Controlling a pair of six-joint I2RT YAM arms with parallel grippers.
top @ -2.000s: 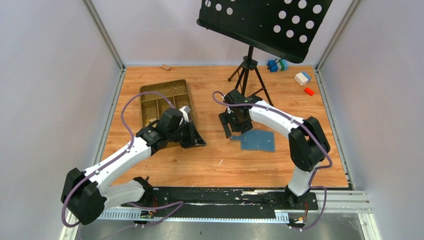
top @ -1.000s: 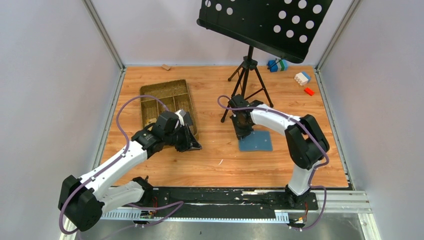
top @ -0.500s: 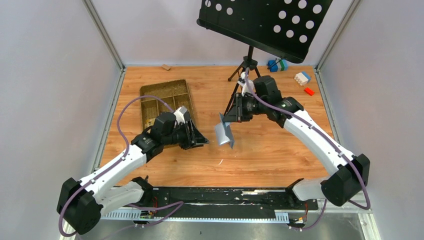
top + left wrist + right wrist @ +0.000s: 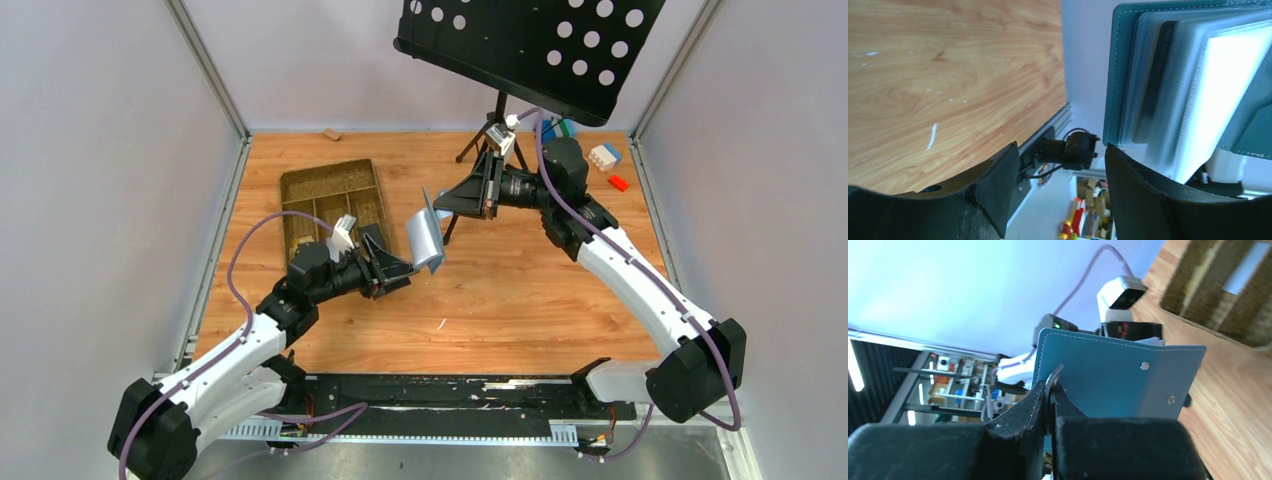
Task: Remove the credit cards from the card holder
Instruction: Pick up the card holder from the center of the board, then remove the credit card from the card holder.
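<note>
Two stiff, slick cards (image 4: 1159, 75) are sleeved in the wallet (image 4: 424, 238) clamped mid-frame by the right gripper (image 4: 442, 211); exposed edges are best pinched by the parted left gripper (image 4: 403, 270).

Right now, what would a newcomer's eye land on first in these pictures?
The blue card holder hangs in mid-air over the table's middle, pinched by the right gripper. The left gripper gapes right beside it, and a black perforated music stand looms over the far edge.
</note>
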